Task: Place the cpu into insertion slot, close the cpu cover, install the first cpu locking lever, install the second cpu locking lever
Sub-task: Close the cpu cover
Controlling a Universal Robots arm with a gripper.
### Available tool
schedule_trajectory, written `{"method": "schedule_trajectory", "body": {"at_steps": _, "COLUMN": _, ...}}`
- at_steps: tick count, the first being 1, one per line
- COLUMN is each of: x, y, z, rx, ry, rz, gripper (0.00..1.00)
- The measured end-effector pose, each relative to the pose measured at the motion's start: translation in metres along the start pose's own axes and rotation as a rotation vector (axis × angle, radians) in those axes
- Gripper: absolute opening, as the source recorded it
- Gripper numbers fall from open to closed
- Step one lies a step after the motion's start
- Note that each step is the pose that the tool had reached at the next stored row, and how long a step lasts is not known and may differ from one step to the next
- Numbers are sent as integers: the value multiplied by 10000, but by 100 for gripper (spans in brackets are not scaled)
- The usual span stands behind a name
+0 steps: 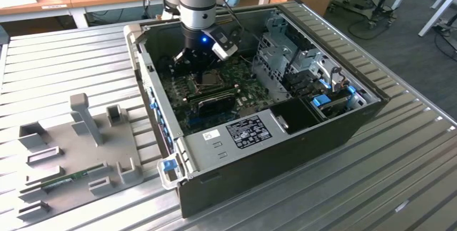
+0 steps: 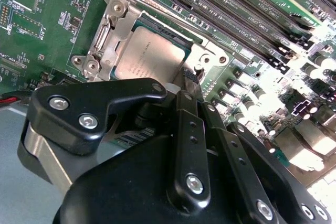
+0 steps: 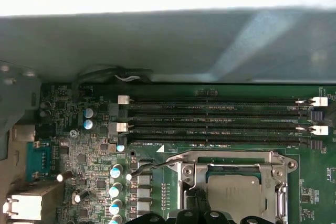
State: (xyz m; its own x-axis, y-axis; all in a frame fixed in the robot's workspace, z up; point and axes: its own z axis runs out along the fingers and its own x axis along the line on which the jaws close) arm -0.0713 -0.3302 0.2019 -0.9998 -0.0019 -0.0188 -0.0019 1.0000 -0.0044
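Observation:
The cpu (image 2: 149, 56) lies flat in the insertion slot (image 1: 208, 78) on the green board, its pale face (image 3: 233, 192) showing through the window of the cpu cover (image 2: 107, 40). The silver cover frame (image 3: 194, 174) lies down around the chip. A thin wire locking lever (image 3: 152, 166) sticks out sideways from one corner of the frame. My gripper (image 2: 190, 77) is shut, its black tips right at the edge of the cover beside the chip, with nothing seen between them. In the exterior view the gripper (image 1: 195, 66) reaches down into the open case just behind the socket.
Long black memory slots (image 3: 220, 124) run beside the socket, with capacitors (image 3: 115, 171) close by. The case wall (image 3: 168, 45) rises behind them. A grey drive cage (image 1: 282, 54) fills the case at the exterior view's right. A grey fixture plate (image 1: 71, 151) lies outside the case.

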Motion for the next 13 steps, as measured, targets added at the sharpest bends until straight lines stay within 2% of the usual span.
{"method": "schedule_trajectory", "body": {"at_steps": 13, "x": 1, "y": 0, "z": 30, "rx": 1, "ry": 1, "rz": 1, "gripper": 10}}
